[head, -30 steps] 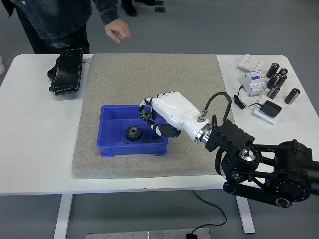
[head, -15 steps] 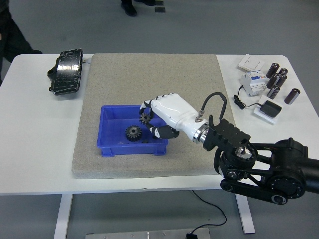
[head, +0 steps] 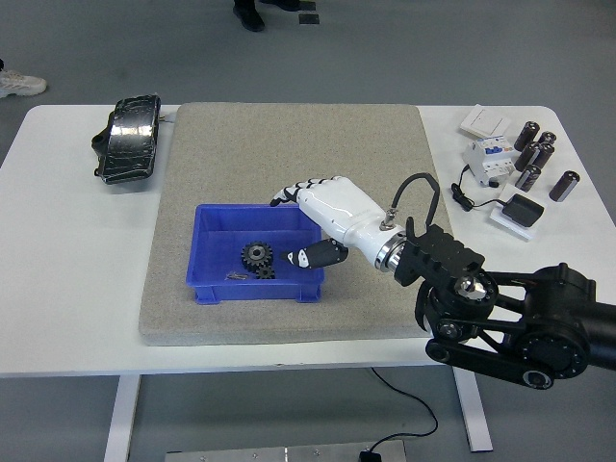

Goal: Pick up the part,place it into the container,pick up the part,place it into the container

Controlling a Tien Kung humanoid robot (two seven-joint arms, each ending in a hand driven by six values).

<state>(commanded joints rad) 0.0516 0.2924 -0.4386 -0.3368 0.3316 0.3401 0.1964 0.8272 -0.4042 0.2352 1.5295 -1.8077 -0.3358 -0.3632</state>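
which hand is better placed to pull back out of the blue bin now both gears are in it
Right. The right hand is the only one in view; it hangs open over the blue bin, beside the two gears lying inside. No left hand shows anywhere over the table.
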